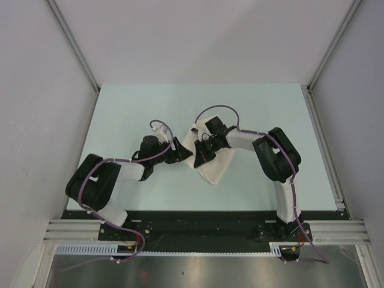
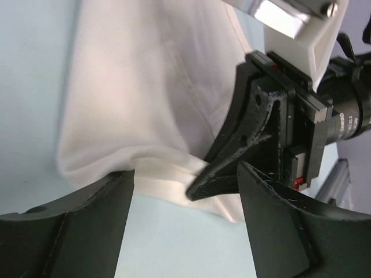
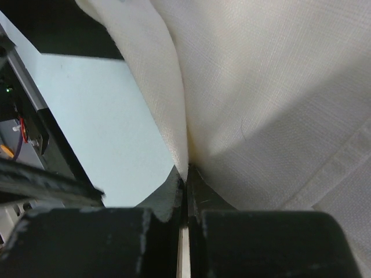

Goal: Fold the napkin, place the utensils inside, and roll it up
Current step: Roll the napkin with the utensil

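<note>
Nearest the bases, the left pincer (image 2: pixel 184 174) stands wide, its two fingers (image 2: pixel 69 231) straddling the lower edge of the napkin (image 1: pixel 219 168) without closing on it. Just beyond, the right pincer (image 3: pixel 186 176) is shut tight on a raised fold of the cloth, a thin pleat caught between its tips. The napkin lies about mid-bench between the two pincers, doubled into a rough triangle with one point toward the near edge, and a hemmed border shows along its layers. Judged from the drape and the woven texture, the cloth is light, soft and limp. It will likely sag from any single hold, slide readily on the smooth bench (image 1: pixel 150 108) and let its stacked layers part. A hold is therefore best taken at a hem or corner, through all the layers, with the second pincer steadying the opposite edge. It is not fragile. No knife appears in any view, and whether it lies under the cloth cannot be told. The chief obstruction is the crowding of the two pincers, close together over the same edge. Farther off, the pale green bench runs to grey walls (image 1: pixel 36 90).
</note>
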### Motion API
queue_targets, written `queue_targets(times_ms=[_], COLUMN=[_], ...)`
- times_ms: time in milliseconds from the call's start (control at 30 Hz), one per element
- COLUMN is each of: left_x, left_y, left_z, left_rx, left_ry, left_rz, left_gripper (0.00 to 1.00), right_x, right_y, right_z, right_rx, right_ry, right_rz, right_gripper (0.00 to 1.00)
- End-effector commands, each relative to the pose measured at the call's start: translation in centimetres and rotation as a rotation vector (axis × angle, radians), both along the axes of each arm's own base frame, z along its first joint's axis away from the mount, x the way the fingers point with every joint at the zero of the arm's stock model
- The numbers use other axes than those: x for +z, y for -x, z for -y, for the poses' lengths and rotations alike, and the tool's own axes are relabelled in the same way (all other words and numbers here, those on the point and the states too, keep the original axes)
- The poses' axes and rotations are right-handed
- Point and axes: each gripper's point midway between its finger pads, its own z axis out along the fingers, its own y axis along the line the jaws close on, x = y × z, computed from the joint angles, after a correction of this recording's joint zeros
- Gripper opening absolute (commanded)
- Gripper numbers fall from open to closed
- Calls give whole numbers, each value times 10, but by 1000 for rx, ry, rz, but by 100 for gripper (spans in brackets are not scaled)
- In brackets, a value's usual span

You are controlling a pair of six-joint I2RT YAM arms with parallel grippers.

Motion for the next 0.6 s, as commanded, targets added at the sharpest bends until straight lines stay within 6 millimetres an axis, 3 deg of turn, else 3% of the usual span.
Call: queue_targets(times_ms=[0,133,333,567], left_x=[10,9,16,3], left_y=[-23,-28,-26,-17], left_z=[-32,-53,-44,-55], left_rx=[114,176,111,148], left_ry=[-117,-145,-113,-164], left_rz=[60,68,96,19], left_gripper=[78,79,78,69], right_x=[-15,-16,-18,-17], right_y=[7,7,6,6], right_z=[10,10,10,9], right_rx=[-14,-17,-23,-27], right_ry=[55,53,50,45], right_rz=[-38,-40,-43,-50], right_gripper=[0,0,0,0])
